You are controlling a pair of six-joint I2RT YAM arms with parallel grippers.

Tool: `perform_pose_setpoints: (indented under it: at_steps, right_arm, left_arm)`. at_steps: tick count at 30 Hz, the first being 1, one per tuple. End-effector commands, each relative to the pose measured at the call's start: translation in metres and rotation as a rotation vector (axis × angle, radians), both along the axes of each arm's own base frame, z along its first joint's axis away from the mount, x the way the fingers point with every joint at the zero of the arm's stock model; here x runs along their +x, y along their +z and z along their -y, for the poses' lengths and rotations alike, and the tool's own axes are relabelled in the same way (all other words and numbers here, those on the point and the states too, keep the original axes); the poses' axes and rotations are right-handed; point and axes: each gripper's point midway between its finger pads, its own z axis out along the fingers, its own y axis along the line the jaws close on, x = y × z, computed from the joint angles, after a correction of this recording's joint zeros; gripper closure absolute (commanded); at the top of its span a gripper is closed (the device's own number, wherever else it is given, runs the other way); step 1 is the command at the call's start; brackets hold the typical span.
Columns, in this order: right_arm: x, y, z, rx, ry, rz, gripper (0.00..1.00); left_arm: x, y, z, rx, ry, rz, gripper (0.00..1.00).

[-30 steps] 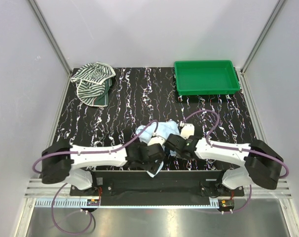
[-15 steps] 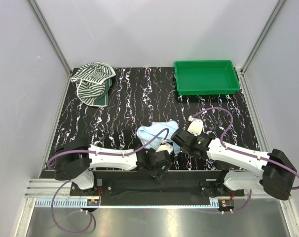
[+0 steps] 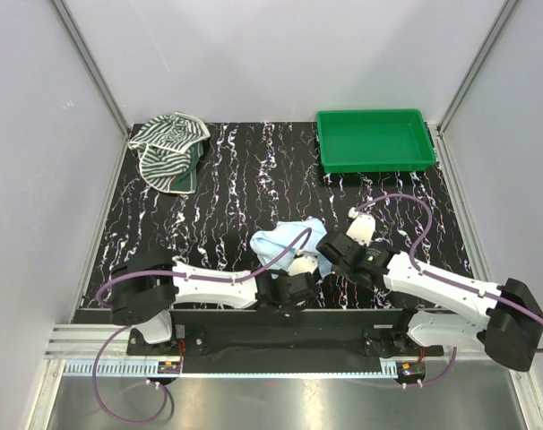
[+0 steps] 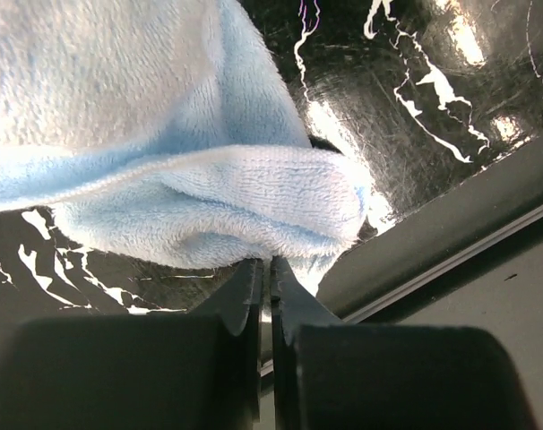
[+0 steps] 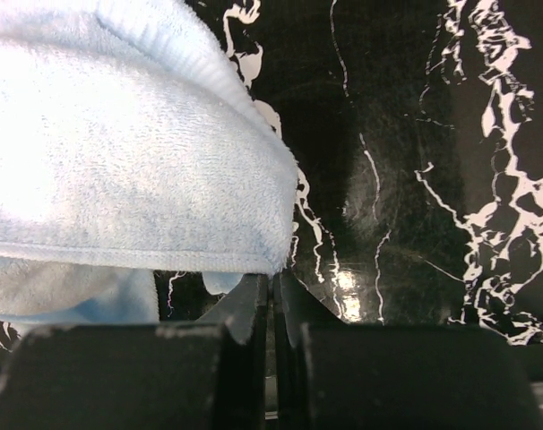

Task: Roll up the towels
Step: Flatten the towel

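We saw the left fingers (image 4: 246, 300) and right fingers (image 5: 250, 309) each pressed together, pinching the blue towel (image 3: 285, 240) on the bench (image 3: 245, 179)

Left gripper (image 4: 265, 265): jaws wide a second ago, now pressed together at near fold of pale blue towel (image 3: 282, 240). Left arm stretched further right along near edge. Right gripper (image 5: 271, 281) shifted right. Towel flap formerly at near edge gone; cloth bunched more compactly.

The pale blue towel (image 3: 285, 240), dark-and-white striped towel (image 3: 168, 148) and green tray (image 3: 374, 141) share a white-veined black tabletop (image 3: 245, 184).
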Motion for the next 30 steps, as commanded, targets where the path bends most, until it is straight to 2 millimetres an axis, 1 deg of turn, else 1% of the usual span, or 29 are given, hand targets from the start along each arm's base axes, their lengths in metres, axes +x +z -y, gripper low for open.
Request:
perform_pose_setpoints:
  at_steps: [1, 3, 4, 5, 6, 7, 8, 9, 10, 11, 12, 14, 15, 16, 17, 18, 19, 20, 21, 22, 23, 24, 27, 29, 30]
  right_arm:
    - [0.004, 0.014, 0.014, -0.016, -0.026, 0.037, 1.0]
    - [0.006, 0.021, 0.018, -0.018, -0.032, 0.044, 1.0]
    - [0.007, 0.032, 0.02, -0.016, -0.037, 0.06, 1.0]
    - [0.009, 0.04, 0.022, -0.022, -0.037, 0.071, 1.0]
    - [0.01, 0.049, 0.026, -0.025, -0.043, 0.084, 1.0]
    - [0.013, 0.072, 0.031, -0.02, -0.054, 0.124, 1.0]
    - [0.015, 0.086, 0.035, -0.024, -0.052, 0.147, 1.0]
    - [0.016, 0.099, 0.039, -0.026, -0.061, 0.172, 1.0]
    - [0.018, 0.129, 0.048, -0.02, -0.073, 0.225, 1.0]
    - [0.018, 0.145, 0.053, -0.016, -0.082, 0.254, 1.0]
    - [0.017, 0.175, 0.063, -0.007, -0.096, 0.305, 1.0]
    - [0.014, 0.202, 0.075, -0.005, -0.117, 0.349, 1.0]
    - [0.009, 0.211, 0.085, -0.027, -0.121, 0.351, 1.0]
    - [0.007, 0.238, 0.094, 0.0, -0.142, 0.404, 1.0]
    - [0.004, 0.248, 0.099, 0.002, -0.147, 0.421, 1.0]
    - [-0.001, 0.265, 0.109, 0.012, -0.154, 0.444, 1.0]
    - [-0.005, 0.275, 0.117, 0.01, -0.166, 0.465, 1.0]
    - [-0.008, 0.282, 0.123, 0.016, -0.175, 0.479, 1.0]
    - [-0.014, 0.288, 0.132, 0.014, -0.176, 0.486, 1.0]
    - [-0.019, 0.301, 0.141, 0.041, -0.196, 0.519, 1.0]
    - [-0.022, 0.305, 0.146, 0.043, -0.203, 0.528, 1.0]
    - [-0.029, 0.311, 0.156, 0.05, -0.212, 0.543, 1.0]
    - [-0.035, 0.31, 0.165, 0.033, -0.218, 0.534, 1.0]
    - [-0.034, 0.306, 0.164, 0.029, -0.228, 0.524, 1.0]
    - [-0.032, 0.3, 0.161, 0.018, -0.223, 0.511, 1.0]
  left_arm:
    - [-0.008, -0.034, -0.045, 0.171, 0.027, -0.038, 1.0]
    - [-0.005, -0.021, -0.046, 0.164, 0.03, -0.023, 1.0]
    - [-0.006, -0.011, -0.058, 0.201, 0.032, -0.018, 1.0]
    - [0.003, 0.019, -0.051, 0.143, 0.049, 0.027, 1.0]
    - [0.003, 0.037, -0.065, 0.173, 0.053, 0.037, 1.0]
    - [0.008, 0.055, -0.07, 0.157, 0.068, 0.057, 1.0]
    - [0.016, 0.091, -0.072, 0.074, 0.093, 0.101, 1.0]
    - [0.019, 0.118, -0.081, 0.059, 0.107, 0.115, 1.0]
    - [0.029, 0.14, -0.087, 0.021, 0.145, 0.133, 1.0]
    - [0.034, 0.172, -0.099, -0.046, 0.17, 0.178, 1.0]
    - [0.045, 0.205, -0.113, -0.068, 0.214, 0.221, 1.0]
    - [0.052, 0.244, -0.135, -0.108, 0.26, 0.28, 1.0]
    - [0.052, 0.28, -0.151, -0.162, 0.289, 0.316, 1.0]
    - [0.057, 0.295, -0.163, -0.162, 0.316, 0.351, 1.0]
    - [0.058, 0.31, -0.17, -0.185, 0.329, 0.37, 1.0]
    - [0.056, 0.328, -0.18, -0.205, 0.337, 0.386, 1.0]
    - [0.055, 0.336, -0.186, -0.206, 0.346, 0.401, 1.0]
    - [0.055, 0.339, -0.192, -0.198, 0.356, 0.408, 1.0]
    - [0.053, 0.339, -0.199, -0.175, 0.358, 0.407, 1.0]
    - [0.052, 0.345, -0.205, -0.189, 0.374, 0.415, 1.0]
    - [0.051, 0.344, -0.214, -0.167, 0.391, 0.422, 1.0]
    - [0.049, 0.345, -0.218, -0.171, 0.4, 0.423, 1.0]
    - [0.044, 0.343, -0.227, -0.203, 0.421, 0.41, 1.0]
    - [0.041, 0.339, -0.23, -0.216, 0.431, 0.397, 1.0]
    - [0.041, 0.336, -0.231, -0.215, 0.439, 0.395, 1.0]
